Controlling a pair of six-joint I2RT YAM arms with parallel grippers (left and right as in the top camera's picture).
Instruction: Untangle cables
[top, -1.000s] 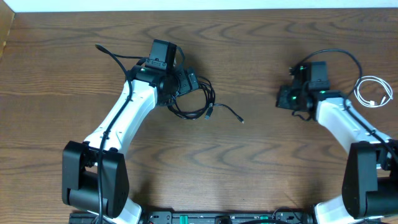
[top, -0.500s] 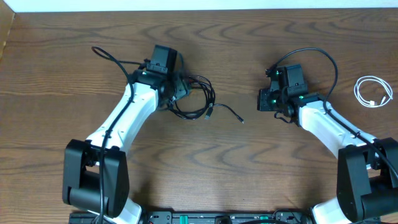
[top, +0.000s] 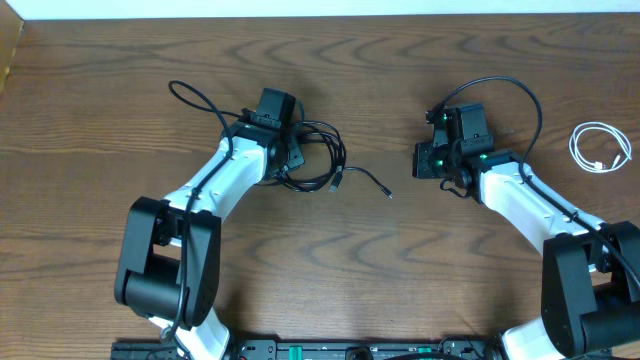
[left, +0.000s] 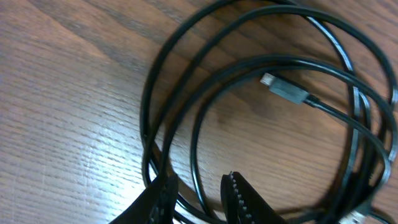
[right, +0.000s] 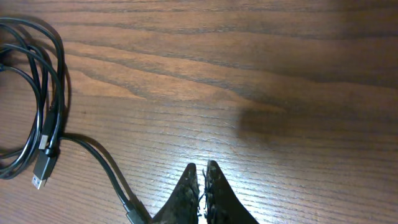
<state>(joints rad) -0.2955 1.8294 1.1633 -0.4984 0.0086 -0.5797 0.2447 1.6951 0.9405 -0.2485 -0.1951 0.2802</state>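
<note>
Overhead, the looped tangle of thin black cables lies beside the left gripper, with the coiled thin white cable far right. The left wrist view shows its jaws slightly parted around one black strand. The right wrist view shows the right gripper pressed together and empty.

The tabletop is dark brown with wavy wood grain. The tangled cables are black, one plug grey and silver-tipped. The coiled cable is white. The left arm and right arm are white with black joints.
</note>
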